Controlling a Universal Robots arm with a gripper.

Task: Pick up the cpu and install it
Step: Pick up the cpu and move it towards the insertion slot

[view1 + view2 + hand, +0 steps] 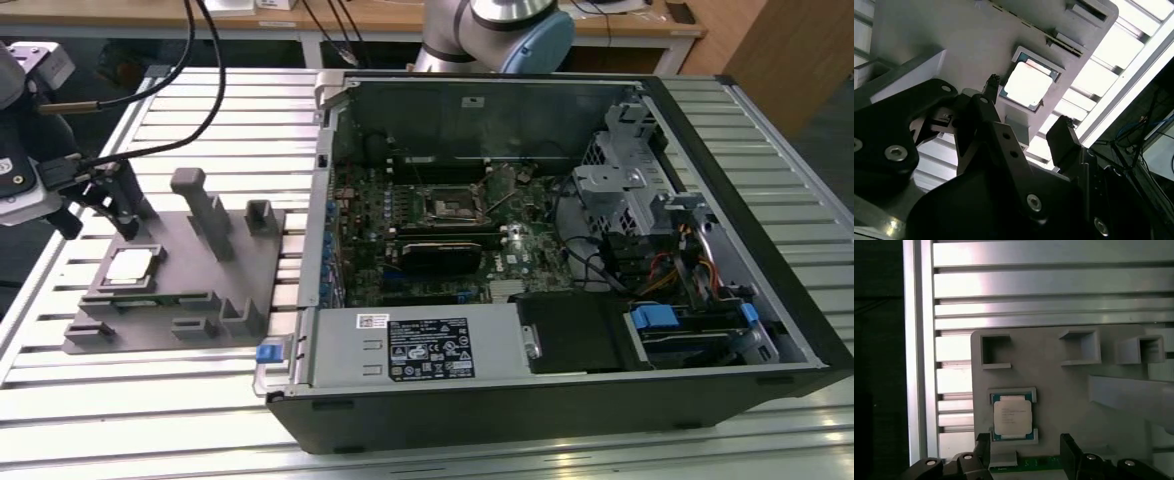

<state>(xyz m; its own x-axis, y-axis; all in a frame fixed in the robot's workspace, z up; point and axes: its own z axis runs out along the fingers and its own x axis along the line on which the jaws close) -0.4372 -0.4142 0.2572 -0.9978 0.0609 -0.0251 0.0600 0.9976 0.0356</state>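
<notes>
The cpu (130,265) is a small silvery square chip lying flat in a recess of the grey fixture block (187,300), at the exterior view's left. My gripper (96,215) hangs open just above and beside it, holding nothing. In the first wrist view the cpu (1012,415) lies a little ahead of the gap between the two black fingertips (983,446). In the second wrist view the cpu (1029,85) sits beyond the open gripper (1028,107). The black socket (451,207) sits on the motherboard inside the computer case (747,200).
Upright posts (200,205) rise from the fixture block close to the gripper. The open case takes up the middle and the exterior view's right of the slatted metal table (200,110). Cables (200,60) hang at the back left. The arm's base (494,30) stands behind the case.
</notes>
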